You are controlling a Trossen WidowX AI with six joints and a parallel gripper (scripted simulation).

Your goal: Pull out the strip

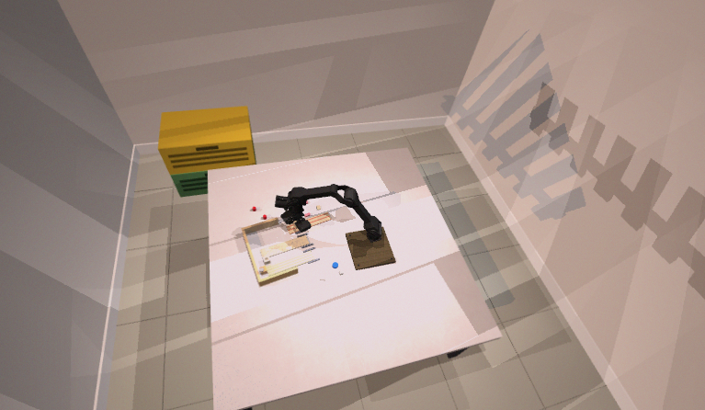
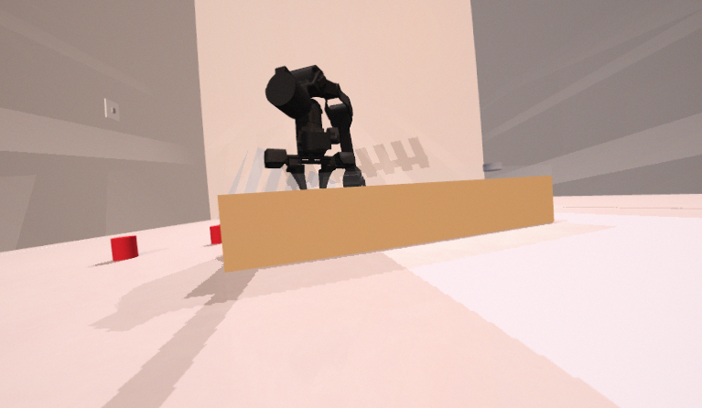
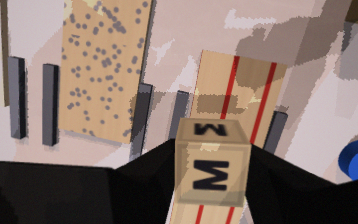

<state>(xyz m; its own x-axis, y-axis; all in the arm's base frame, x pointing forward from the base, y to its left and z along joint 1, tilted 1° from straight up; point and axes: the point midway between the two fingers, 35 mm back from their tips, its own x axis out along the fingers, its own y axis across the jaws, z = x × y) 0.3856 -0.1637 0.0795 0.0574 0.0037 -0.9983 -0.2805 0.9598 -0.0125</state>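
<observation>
While the end effector (image 3: 213, 172) is closed on the cube (image 3: 213, 165), its dark fingers press the 2 side faces, with the M faces left showing. Small, stiff and probably light, the cube suits this grip across flat opposite sides, though smooth faces could slip. Beyond it lies the red-lined strip (image 3: 240, 90), then the dotted strip (image 3: 105, 65), on the table (image 3: 180, 30).
</observation>
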